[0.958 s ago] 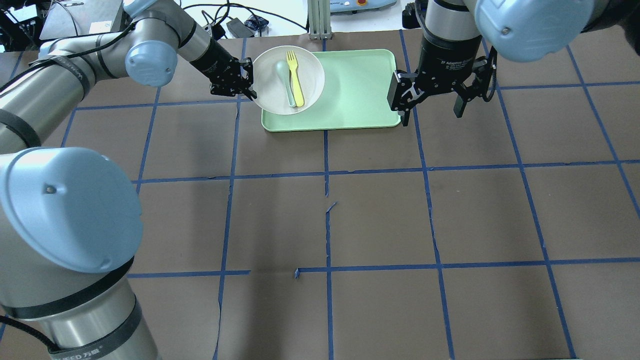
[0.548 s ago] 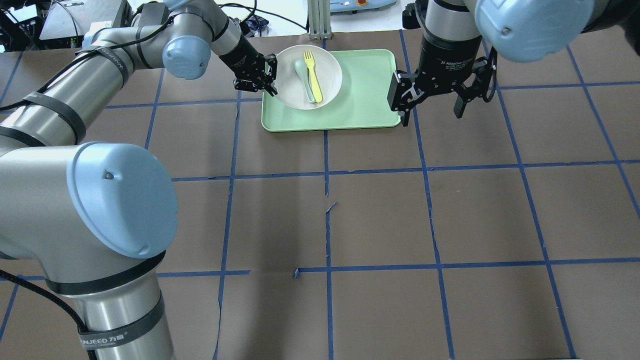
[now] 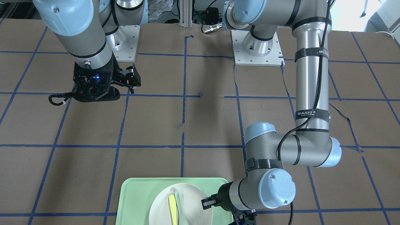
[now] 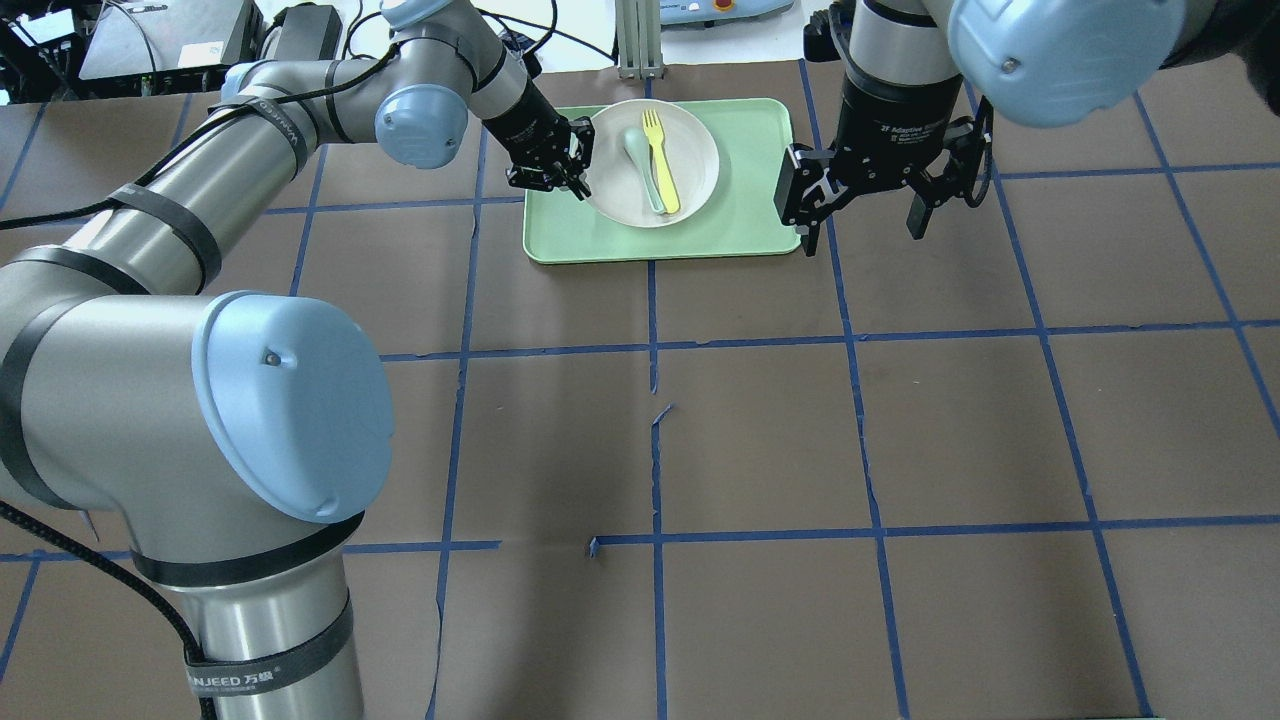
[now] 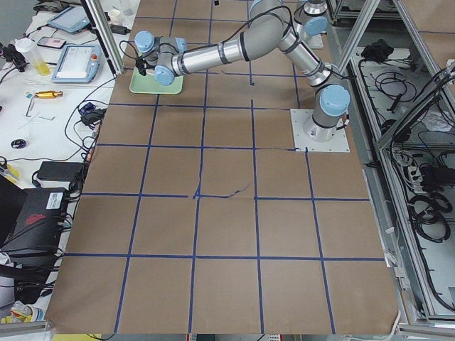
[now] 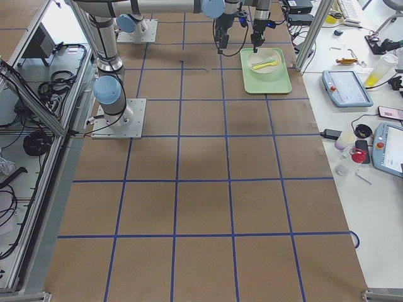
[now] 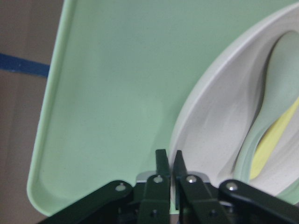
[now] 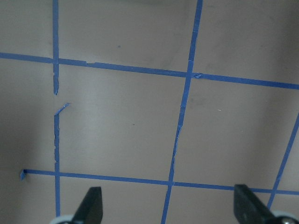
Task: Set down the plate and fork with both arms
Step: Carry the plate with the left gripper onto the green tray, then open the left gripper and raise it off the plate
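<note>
The off-white plate (image 4: 690, 150) is over the back part of the mint-green tray (image 4: 740, 205). The pale-yellow fork (image 4: 661, 160) and a grey-green spoon (image 4: 640, 160) lie in it. My left gripper (image 4: 577, 168) is shut on the plate's left rim. In the left wrist view its fingertips (image 7: 162, 161) pinch the rim of the plate (image 7: 210, 121), with the fork (image 7: 273, 147) partly under the spoon (image 7: 275, 79). Whether the plate rests on the tray I cannot tell. My right gripper (image 4: 865, 215) hangs open and empty just right of the tray.
The table is covered in brown paper with a grid of blue tape (image 4: 655, 350). A metal post (image 4: 638, 40) and cables stand behind the tray. The right wrist view shows only bare paper and tape between the open fingers (image 8: 93, 205).
My left arm has carried the plate, with the fork and spoon in it, to the right, from the tray's left edge to over the tray. The right arm has not moved.
</note>
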Robot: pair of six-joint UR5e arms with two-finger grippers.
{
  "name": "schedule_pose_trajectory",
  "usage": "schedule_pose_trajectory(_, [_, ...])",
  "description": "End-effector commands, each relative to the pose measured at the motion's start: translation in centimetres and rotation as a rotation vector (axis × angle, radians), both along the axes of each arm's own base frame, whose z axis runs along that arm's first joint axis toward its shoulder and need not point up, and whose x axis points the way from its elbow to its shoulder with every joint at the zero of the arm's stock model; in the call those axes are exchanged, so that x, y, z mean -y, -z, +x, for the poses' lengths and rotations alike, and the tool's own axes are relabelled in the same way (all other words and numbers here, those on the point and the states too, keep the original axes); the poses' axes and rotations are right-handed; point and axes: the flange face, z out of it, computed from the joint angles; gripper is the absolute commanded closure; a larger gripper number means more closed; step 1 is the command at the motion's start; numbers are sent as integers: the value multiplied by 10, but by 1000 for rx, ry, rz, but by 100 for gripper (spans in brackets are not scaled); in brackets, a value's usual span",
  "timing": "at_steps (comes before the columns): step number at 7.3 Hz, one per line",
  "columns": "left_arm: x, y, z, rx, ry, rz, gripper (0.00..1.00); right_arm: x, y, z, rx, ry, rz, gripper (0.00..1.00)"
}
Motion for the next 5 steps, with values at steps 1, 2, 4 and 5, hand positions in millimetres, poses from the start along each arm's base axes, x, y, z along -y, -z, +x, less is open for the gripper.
schedule_pose_trajectory(1, [2, 17, -7, -2, 58, -12, 100, 0, -1, 0, 0, -1, -2, 0])
schedule_pose_trajectory(2, [2, 19, -8, -2, 61, -10, 100, 0, -1, 0, 0, -1, -2, 0])
schedule_pose_trajectory(4, [1, 16, -10, -4, 79, -32, 44, 2, -3, 0, 1, 1, -13, 0])
schedule_pose_trajectory(5, [1, 14, -10, -4, 97, -41, 11, 2, -4, 0, 3, 1, -14, 0])
